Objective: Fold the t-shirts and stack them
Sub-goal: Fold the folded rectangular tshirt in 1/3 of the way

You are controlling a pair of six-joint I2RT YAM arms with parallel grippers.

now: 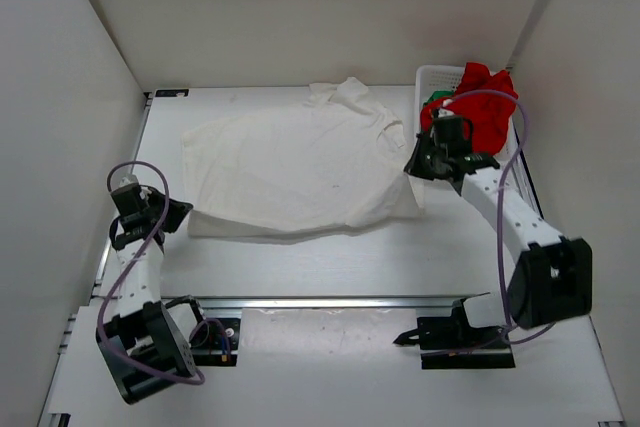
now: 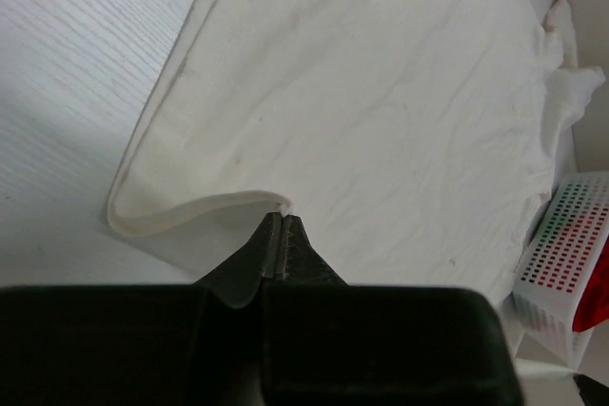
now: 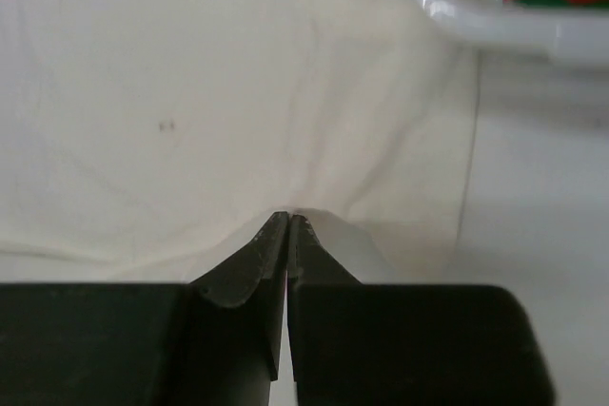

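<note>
A cream-white cloth t-shirt point(image 1: 300, 162) lies spread on the surface point(image 1: 330, 267). At its two o'clock, a white plastic mesh basket point(image 1: 430, 75) holds a red cloth t-shirt point(image 1: 490, 107) and a green cloth t-shirt point(image 1: 436, 99).

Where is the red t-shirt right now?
In the overhead view the red t-shirt sits at the far right, bunched in the white basket with the green t-shirt, just beyond the right gripper and right of the spread cream t-shirt.
</note>
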